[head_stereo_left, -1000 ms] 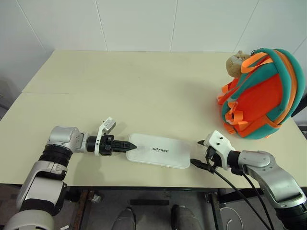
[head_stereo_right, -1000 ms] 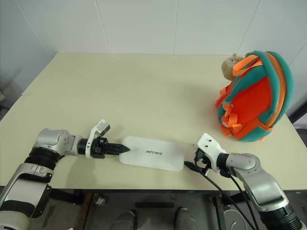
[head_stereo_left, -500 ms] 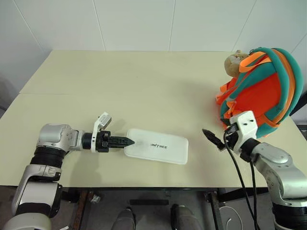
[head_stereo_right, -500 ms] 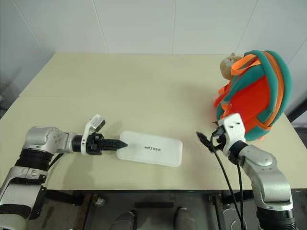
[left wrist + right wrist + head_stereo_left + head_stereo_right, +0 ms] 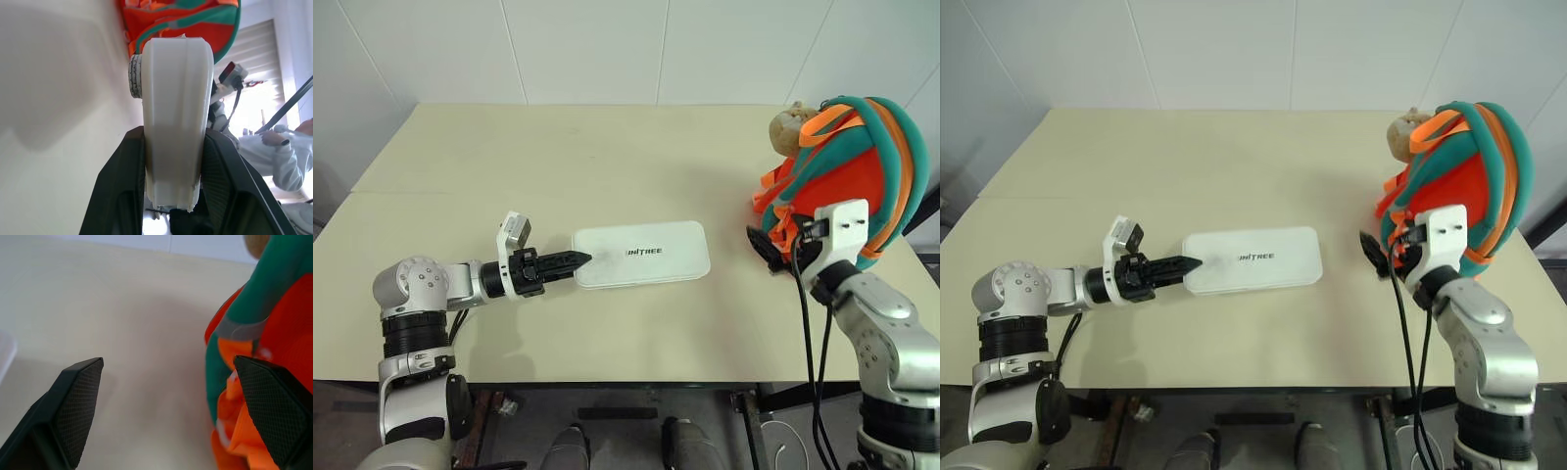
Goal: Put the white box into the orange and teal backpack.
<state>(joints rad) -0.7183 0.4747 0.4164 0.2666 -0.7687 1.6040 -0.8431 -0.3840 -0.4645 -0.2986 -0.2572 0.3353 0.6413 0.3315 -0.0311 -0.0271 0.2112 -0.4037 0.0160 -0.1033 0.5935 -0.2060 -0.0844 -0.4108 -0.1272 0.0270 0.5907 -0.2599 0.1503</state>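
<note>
Head cameras first, operator: you see the cream table [image 5: 607, 147] with the white box [image 5: 641, 254] held above it, roughly in the middle, almost level with dark lettering on top. Your left gripper [image 5: 579, 259] reaches in from the left and its two black fingers are closed on the box's left short end, holding it. At the far right of the table sits the orange and teal backpack [image 5: 847, 176], upright, with a small tan plush toy [image 5: 790, 129] at its upper left. The box is well apart from the backpack. Your right gripper [image 5: 766, 246] hovers just beside the backpack's lower left side, above the table, with black cables hanging from its wrist.

Left wrist view next: you look along the white box [image 5: 175, 127], which runs away from the camera between the two black fingers [image 5: 115, 191]; they press on both of its faces. Beyond the box's far end you see the orange and teal backpack [image 5: 181, 22], and further back a person in light clothing at the edge of the picture.

Right wrist view last: your right gripper [image 5: 171, 406] stands wide open, one finger over bare table, the other finger [image 5: 274, 411] in front of the backpack's [image 5: 274, 323] teal strap and orange webbing. Nothing sits between the fingers. Whether that finger touches the backpack, you cannot tell.
</note>
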